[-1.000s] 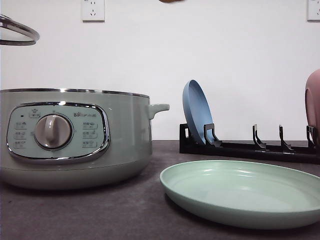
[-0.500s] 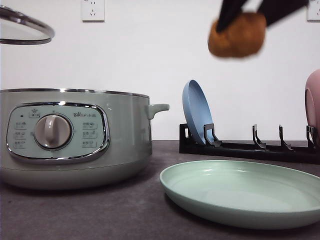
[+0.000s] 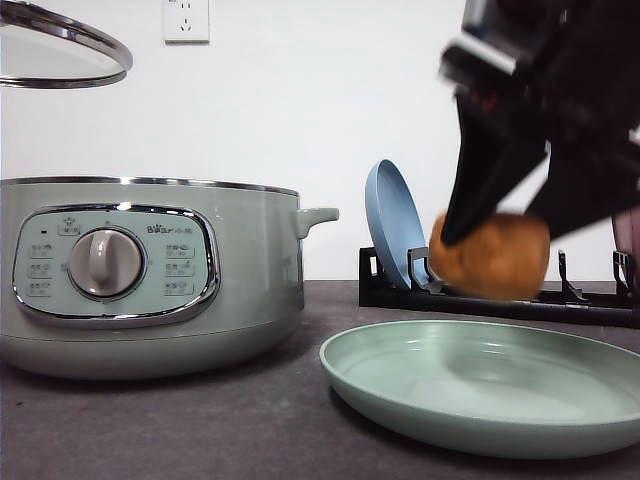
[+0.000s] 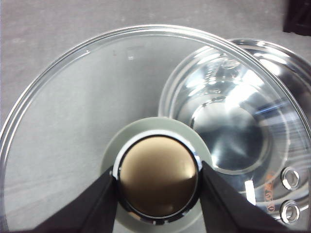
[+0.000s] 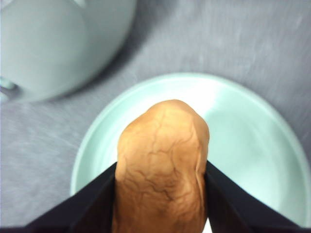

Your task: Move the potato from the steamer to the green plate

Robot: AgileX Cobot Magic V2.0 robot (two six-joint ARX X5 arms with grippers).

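In the front view the right claw [image 3: 490, 250] comes down from about 1 o'clock, blurred, and it is clamped on the potato [image 3: 492, 256], which hangs in the air above the green plate [image 3: 400, 385] and does not touch it. The right wrist view gives what the front view cannot: the potato [image 5: 163, 170] sits between the two dark fingers [image 5: 92, 204], its cracked orange-brown skin is sharp, and the green plate [image 5: 252, 121] lies directly under it, with the steamer [image 5: 53, 43] wall at 10 o'clock. The left wrist view shows the left claw [image 4: 158, 194] closed on the knob [image 4: 158, 175] of the glass lid [image 4: 73, 111], and through the glass the shiny bare bowl of the steamer [image 4: 233, 126] at 3 o'clock. In the front view the lid [image 3: 60, 50] floats at 10 o'clock above the steamer [image 3: 250, 270], which stands open with its dial [image 3: 105, 263] facing the camera. The counter [image 3: 200, 420] is dark grey and matte. Behind the plate a black rack [image 3: 480, 295] holds a blue plate [image 3: 392, 220] upright, and a pink dish [image 3: 628, 215] stands at the 3 o'clock edge. The wall [image 3: 300, 120] is white with a socket [image 3: 186, 20] at 11 o'clock.
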